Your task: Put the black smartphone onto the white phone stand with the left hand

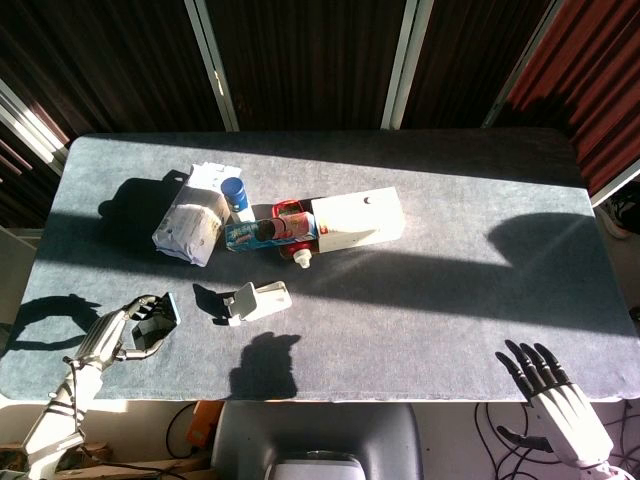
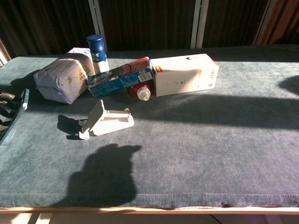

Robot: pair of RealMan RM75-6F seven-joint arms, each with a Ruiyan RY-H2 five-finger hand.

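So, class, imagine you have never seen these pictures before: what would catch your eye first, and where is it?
Probably the left hand at the table's near left corner, holding the black smartphone lifted and tilted just left of the white phone stand. Next, the sunlit cluster behind the stand: a pale bag, a blue-capped bottle and a white box. The right hand hangs open off the near right edge.

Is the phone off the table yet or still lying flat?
Off the table: the left hand holds the black smartphone raised and tilted on edge, left of the white phone stand.
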